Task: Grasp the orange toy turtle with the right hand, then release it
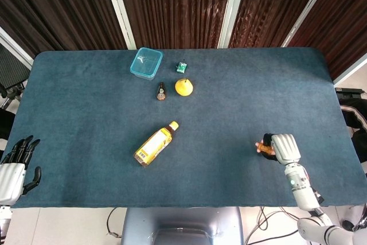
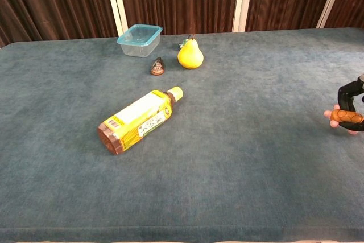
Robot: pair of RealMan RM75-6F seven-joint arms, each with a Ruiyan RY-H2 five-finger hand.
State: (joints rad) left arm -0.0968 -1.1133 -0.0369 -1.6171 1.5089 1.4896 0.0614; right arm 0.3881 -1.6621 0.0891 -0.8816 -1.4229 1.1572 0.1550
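Observation:
The orange toy turtle (image 1: pixel 263 147) (image 2: pixel 343 116) is at the right side of the blue table, in the grip of my right hand (image 1: pixel 283 147) (image 2: pixel 354 102). The hand's dark fingers close on the turtle's far side and its thumb on the near side, so only part of the turtle shows in the head view. In the chest view the turtle looks raised slightly off the cloth. My left hand (image 1: pixel 15 163) hangs off the table's front left corner, fingers apart and holding nothing.
A yellow drink bottle (image 1: pixel 155 143) lies on its side at mid-table. Toward the back stand a yellow pear (image 1: pixel 183 87), a small brown figure (image 1: pixel 161 92), a small green item (image 1: pixel 182 66) and a clear blue-lidded box (image 1: pixel 145 63). The table's right edge (image 1: pixel 344 124) is close to my right hand.

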